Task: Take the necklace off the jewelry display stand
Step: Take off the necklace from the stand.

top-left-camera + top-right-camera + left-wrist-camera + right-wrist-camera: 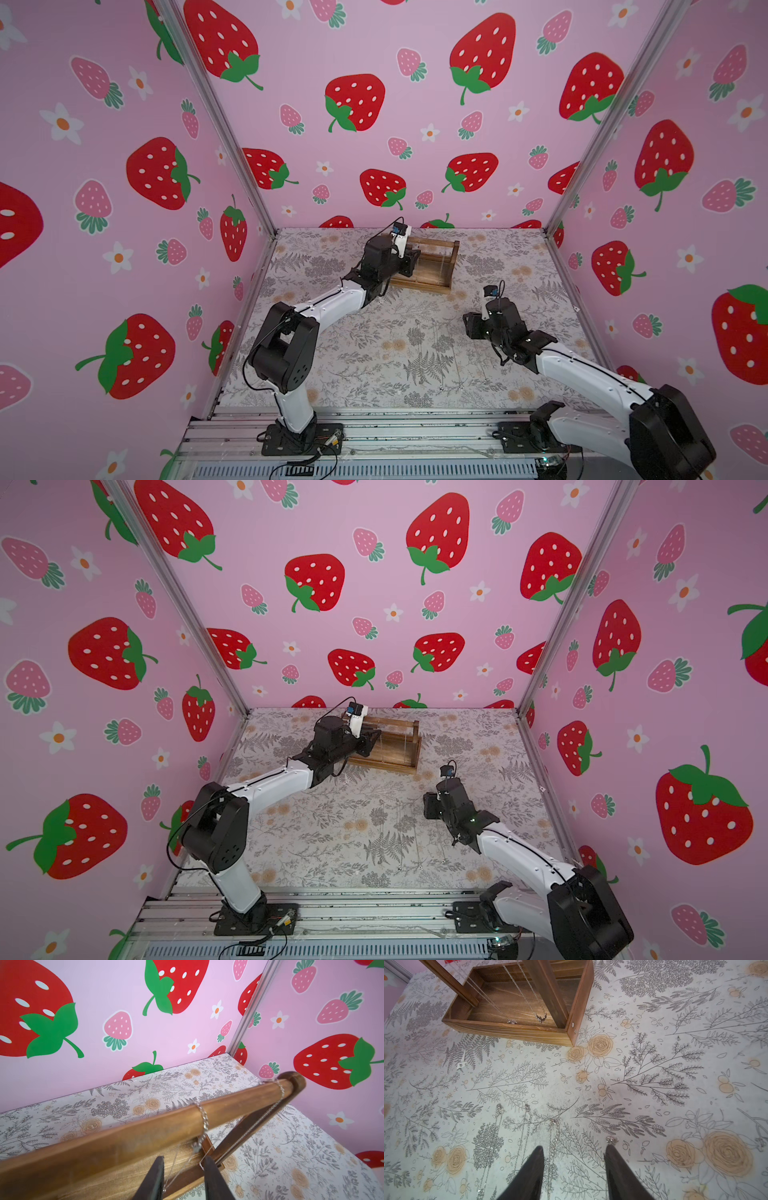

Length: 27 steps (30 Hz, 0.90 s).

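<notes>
The jewelry display stand (436, 272) (399, 754), dark brown wood, stands at the back of the table. In the left wrist view two silver necklaces loop over its top bar (124, 1136): a thicker chain (203, 1118) mid-bar and a thin chain (279, 1089) by the far upright. The thin chain slants down to one finger (211, 1174) of my left gripper (184, 1159), which is open just below the bar with fine strands crossing its gap. The right wrist view shows both pendants (511, 1020) (540, 1016) hanging over the tray (508, 1029). My right gripper (574, 1148) (469, 326) hovers open, holding nothing.
Several silver necklaces (499, 1110) (554, 1126) (611, 1140) lie stretched out on the floral tabletop under and beside my right gripper. Strawberry-print walls (374, 124) enclose the table on three sides, the back one close behind the stand.
</notes>
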Motion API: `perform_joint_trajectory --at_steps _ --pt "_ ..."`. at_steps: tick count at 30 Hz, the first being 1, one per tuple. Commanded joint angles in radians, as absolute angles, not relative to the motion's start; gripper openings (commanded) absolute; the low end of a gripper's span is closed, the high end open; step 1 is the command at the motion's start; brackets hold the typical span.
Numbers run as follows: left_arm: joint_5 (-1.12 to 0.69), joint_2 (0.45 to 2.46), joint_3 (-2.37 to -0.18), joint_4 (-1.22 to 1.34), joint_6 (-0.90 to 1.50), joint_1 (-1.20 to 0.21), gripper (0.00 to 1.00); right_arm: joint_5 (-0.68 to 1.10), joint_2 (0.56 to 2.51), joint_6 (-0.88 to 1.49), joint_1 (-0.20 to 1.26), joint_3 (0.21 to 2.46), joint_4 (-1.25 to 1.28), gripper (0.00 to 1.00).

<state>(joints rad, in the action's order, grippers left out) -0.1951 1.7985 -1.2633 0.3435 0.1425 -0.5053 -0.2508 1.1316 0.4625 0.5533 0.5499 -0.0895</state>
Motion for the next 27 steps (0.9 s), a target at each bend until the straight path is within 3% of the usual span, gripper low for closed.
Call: perform_joint_trajectory --at_steps 1,13,19,27 --pt "-0.213 1.829 -1.342 0.315 0.139 -0.5 0.33 -0.219 1.096 0.491 0.548 0.537 -0.061 0.49" --pt "-0.225 1.865 -1.399 0.3 0.163 -0.501 0.33 -0.227 1.06 0.494 0.548 0.534 -0.075 0.49" --pt "-0.233 1.868 -1.4 0.297 0.168 -0.502 0.22 -0.238 1.071 0.492 0.548 0.537 -0.077 0.48" --pt "-0.234 1.838 -1.368 0.295 0.166 -0.502 0.16 -0.234 1.092 0.491 0.548 0.544 -0.077 0.48"
